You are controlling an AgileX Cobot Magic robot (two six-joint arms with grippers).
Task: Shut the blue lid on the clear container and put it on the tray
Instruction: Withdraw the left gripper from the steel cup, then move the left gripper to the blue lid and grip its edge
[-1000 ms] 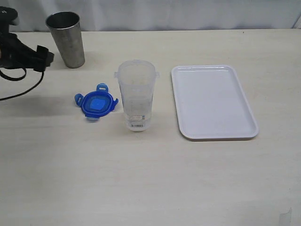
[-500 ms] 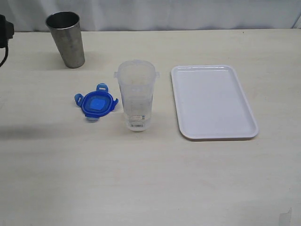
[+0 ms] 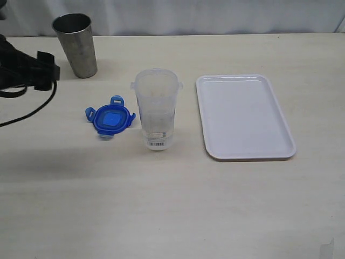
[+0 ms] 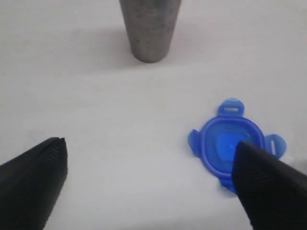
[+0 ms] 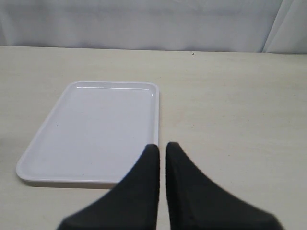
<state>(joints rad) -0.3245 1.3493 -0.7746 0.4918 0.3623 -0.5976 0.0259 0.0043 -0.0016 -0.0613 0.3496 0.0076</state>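
Observation:
The blue lid lies flat on the table just left of the clear container, which stands upright and uncovered. The white tray lies to the container's right with nothing on it. My left arm reaches in from the left edge, well short of the lid. In the left wrist view my left gripper is open wide above bare table, and one finger covers part of the blue lid. My right gripper is shut on nothing, high above the table. It is outside the exterior view.
A grey metal cup stands upright at the back left, behind the lid and close to my left arm. It also shows in the left wrist view as the metal cup. A white backdrop borders the table's far edge.
My left arm pulled almost out of the exterior view half a second ago and has come back in at the left edge. Lid, container and tray have not moved.

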